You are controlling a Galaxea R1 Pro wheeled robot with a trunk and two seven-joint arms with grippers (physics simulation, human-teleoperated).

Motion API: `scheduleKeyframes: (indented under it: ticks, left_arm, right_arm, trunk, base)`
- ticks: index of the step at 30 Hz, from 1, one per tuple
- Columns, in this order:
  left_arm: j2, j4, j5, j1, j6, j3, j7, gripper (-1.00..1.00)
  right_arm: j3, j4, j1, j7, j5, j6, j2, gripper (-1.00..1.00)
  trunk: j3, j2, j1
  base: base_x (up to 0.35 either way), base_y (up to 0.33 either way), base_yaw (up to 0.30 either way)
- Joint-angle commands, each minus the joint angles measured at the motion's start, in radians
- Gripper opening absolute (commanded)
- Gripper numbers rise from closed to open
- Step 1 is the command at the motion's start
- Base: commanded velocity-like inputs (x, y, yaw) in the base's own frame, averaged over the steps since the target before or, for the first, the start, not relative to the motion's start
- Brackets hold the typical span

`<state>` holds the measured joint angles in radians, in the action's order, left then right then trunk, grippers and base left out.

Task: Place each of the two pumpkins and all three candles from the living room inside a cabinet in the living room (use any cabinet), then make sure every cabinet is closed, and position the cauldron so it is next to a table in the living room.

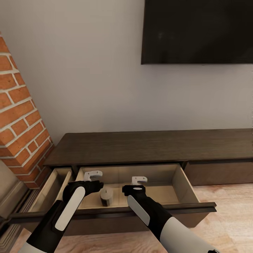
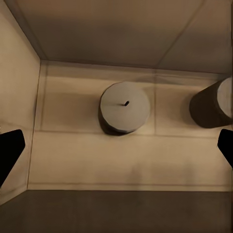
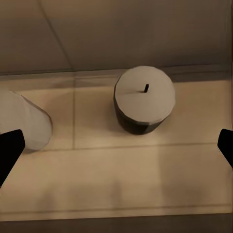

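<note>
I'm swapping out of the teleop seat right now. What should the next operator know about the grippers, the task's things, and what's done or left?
Left gripper: open, empty, over the cabinet's open middle drawer.
Right gripper: open, empty, over the same drawer.
Candles: two stand upright in that drawer, apart from each other. Left wrist view shows one centred, the other at the edge; in the head view one stands between the arms.
Done: those two candles are stowed.
Left: the third candle, pumpkins and cauldron remain; close this drawer and the open one beside it.

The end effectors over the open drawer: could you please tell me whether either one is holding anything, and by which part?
Nothing is held. Both the left end effector and right end effector are open above the drawer; the candles stand free inside.
</note>
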<state>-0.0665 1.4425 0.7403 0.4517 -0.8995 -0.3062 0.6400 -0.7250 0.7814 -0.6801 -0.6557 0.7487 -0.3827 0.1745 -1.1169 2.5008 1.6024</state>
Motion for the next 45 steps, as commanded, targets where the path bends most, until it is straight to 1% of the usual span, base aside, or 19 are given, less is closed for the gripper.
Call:
scheduleKeyframes:
  ticks: [1, 5, 24, 31, 37, 40, 45]
  left_arm:
    - [-0.001, 0.001, 0.01, 0.001, -0.001, -0.002, 0.01, 1.0]
    - [-0.001, 0.001, 0.01, 0.001, -0.001, -0.002, 0.01, 1.0]
    - [-0.001, 0.001, 0.01, 0.001, -0.002, -0.002, 0.01, 1.0]
    - [-0.009, -0.003, 0.01, 0.001, -0.003, 0.001, 0.01, 1.0]
    - [-0.01, -0.005, 0.013, 0.001, -0.004, 0.001, 0.01, 1.0]
    - [-0.01, -0.005, 0.013, 0.001, -0.004, 0.001, 0.01, 1.0]
    - [-0.01, -0.005, 0.013, 0.001, -0.004, 0.001, 0.01, 1.0]
  right_arm:
    - [-0.002, 0.001, -0.001, -0.007, 0.004, -0.004, 0.0, 1.0]
    - [-0.002, 0.001, -0.001, -0.007, 0.004, -0.004, 0.0, 1.0]
    - [-0.001, 0.001, -0.001, -0.002, 0.012, -0.002, -0.002, 1.0]
    - [0.004, -0.001, -0.001, -0.002, 0.017, -0.011, -0.004, 1.0]
    - [0.005, 0.004, -0.001, -0.003, 0.014, -0.055, -0.005, 1.0]
    - [0.006, 0.005, -0.001, -0.004, 0.014, -0.065, -0.006, 1.0]
    - [0.006, 0.009, -0.001, -0.004, 0.014, -0.124, -0.006, 1.0]
  trunk:
    - [0.003, 0.0, -0.001]
    - [0.019, -0.001, -0.002]
    - [0.078, -0.134, -0.075]
    - [0.1, -0.183, -0.102]
    - [0.119, -0.225, -0.125]
    - [0.128, -0.246, -0.137]
    - [0.144, -0.281, -0.156]
  base:
    - [0.0, 0.0, 0.0]
    - [0.0, 0.0, 0.0]
    - [0.0, 0.0, 0.0]
    - [0.0, 0.0, 0.0]
    - [0.0, 0.0, 0.0]
    - [0.0, 0.0, 0.0]
    - [-0.047, 0.009, 0.0]
